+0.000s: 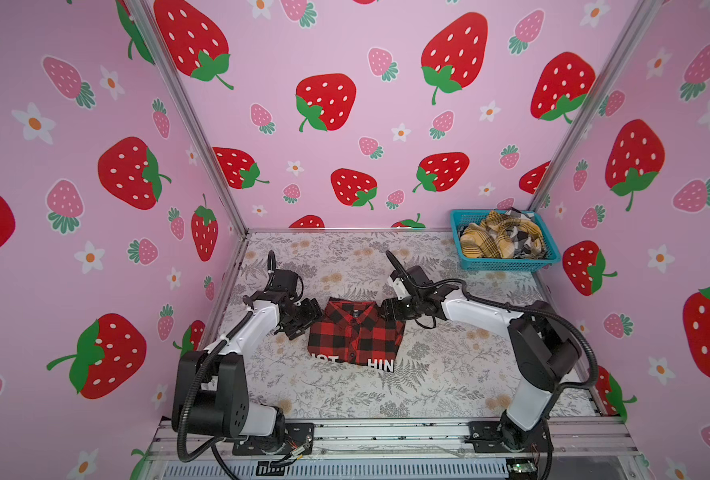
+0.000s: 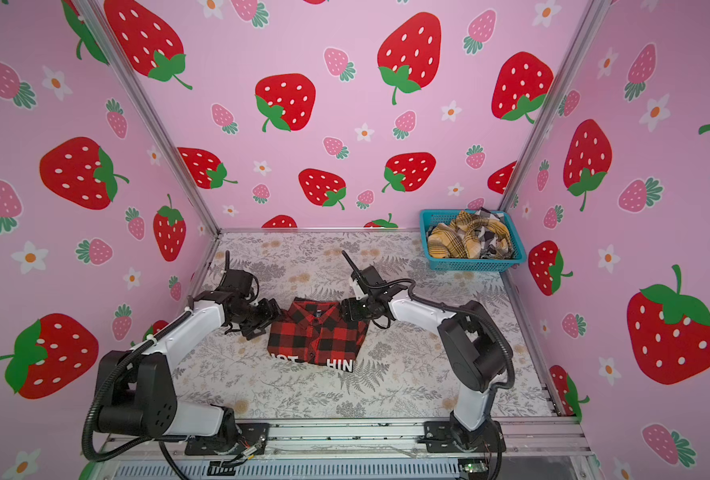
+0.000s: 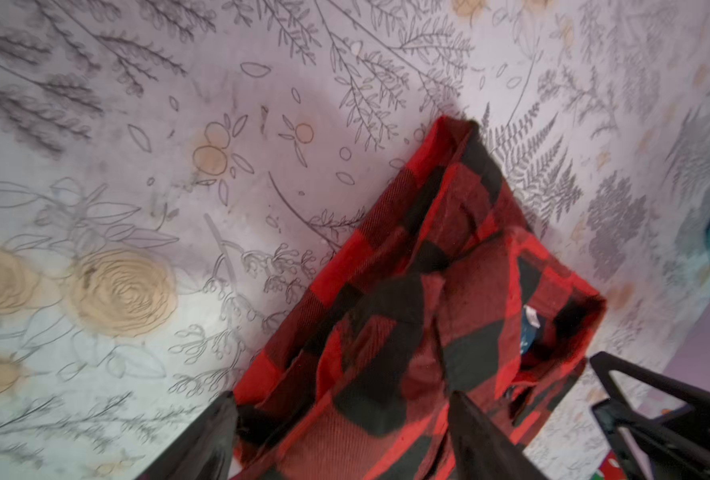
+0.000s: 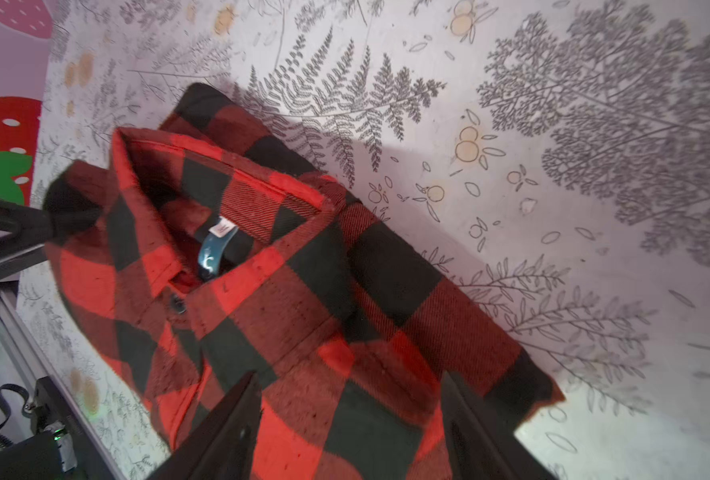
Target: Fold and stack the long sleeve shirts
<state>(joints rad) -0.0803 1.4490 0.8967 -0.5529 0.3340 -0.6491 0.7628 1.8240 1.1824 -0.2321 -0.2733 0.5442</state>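
Observation:
A red-and-black check shirt [image 1: 355,336] [image 2: 318,336] lies folded in the middle of the table, collar toward the back and white letters along its near edge. My left gripper [image 1: 307,318] [image 2: 268,318] sits at its left shoulder. In the left wrist view this gripper [image 3: 341,399] is open, its fingers spread over the plaid cloth [image 3: 428,311]. My right gripper [image 1: 388,309] [image 2: 347,309] is at the right shoulder. It [image 4: 351,378] is also open above the fabric [image 4: 303,311]. A mustard plaid shirt [image 1: 494,237] [image 2: 461,237] and a black-white plaid shirt [image 1: 521,241] [image 2: 488,237] lie crumpled in the basket.
The teal mesh basket [image 1: 507,264] [image 2: 474,264] stands in the back right corner against the strawberry-print walls. The floral table cover [image 1: 345,395] extends to a metal rail at the front, where both arm bases are mounted.

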